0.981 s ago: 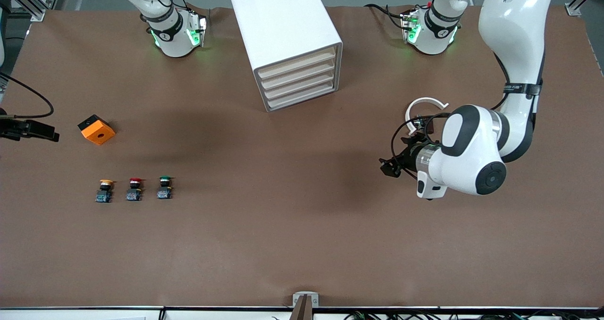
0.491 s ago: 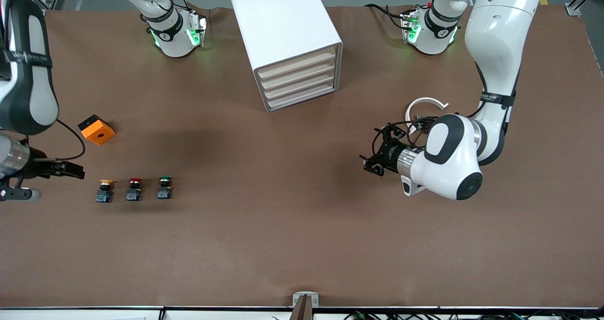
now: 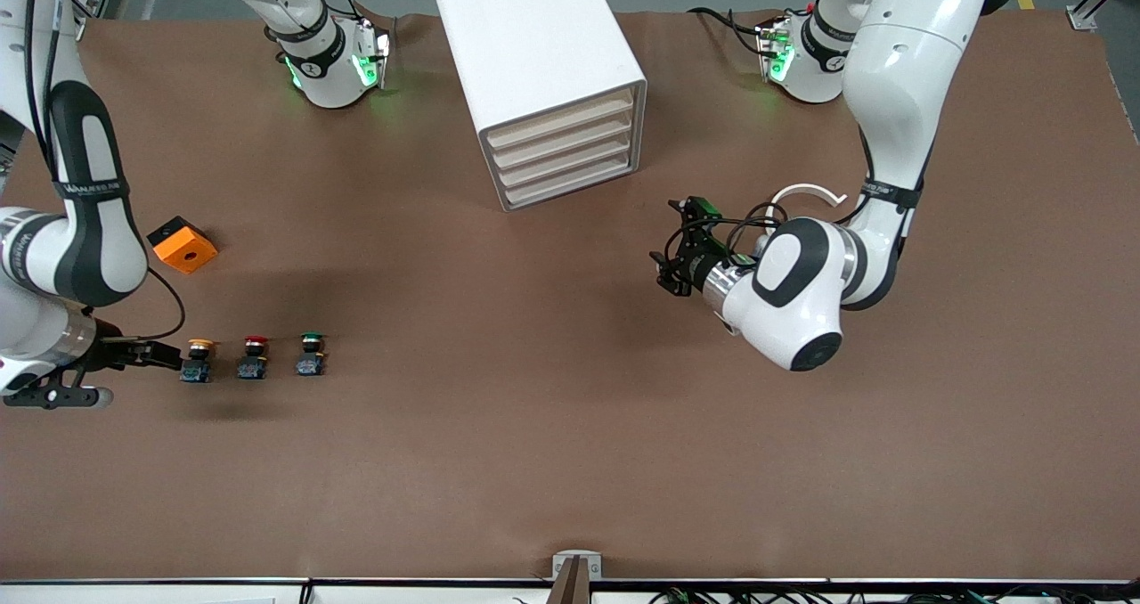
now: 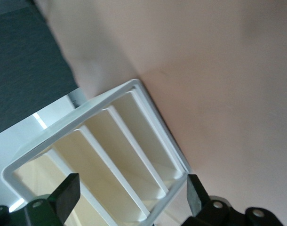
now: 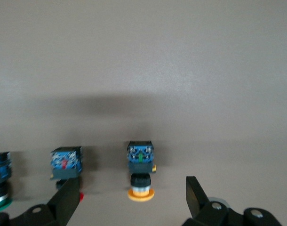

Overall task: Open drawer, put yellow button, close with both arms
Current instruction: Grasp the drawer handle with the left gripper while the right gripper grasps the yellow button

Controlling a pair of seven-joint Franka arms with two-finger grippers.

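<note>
The white cabinet (image 3: 534,43) stands at the table's far middle with all four beige drawers shut; the drawer (image 3: 561,116) is the uppermost. The yellow button (image 3: 199,356) lies on the table toward the right arm's end, beside a red-capped one (image 3: 254,355) and a green-capped one (image 3: 311,354). My right gripper (image 3: 171,355) is open, still well above the table beside the yellow button, which shows between its fingers in the right wrist view (image 5: 140,175). My left gripper (image 3: 668,261) is open and empty in front of the cabinet, apart from it; the left wrist view shows the cabinet's front (image 4: 106,96).
An orange block (image 3: 183,244) with a hole sits farther from the front camera than the buttons. A white curved piece (image 3: 806,194) lies by the left arm's elbow. The brown table (image 3: 499,426) stretches bare nearer the camera.
My right arm has swung in from the table's end and lowered its gripper toward the yellow button. My left gripper has moved toward the cabinet's front.
</note>
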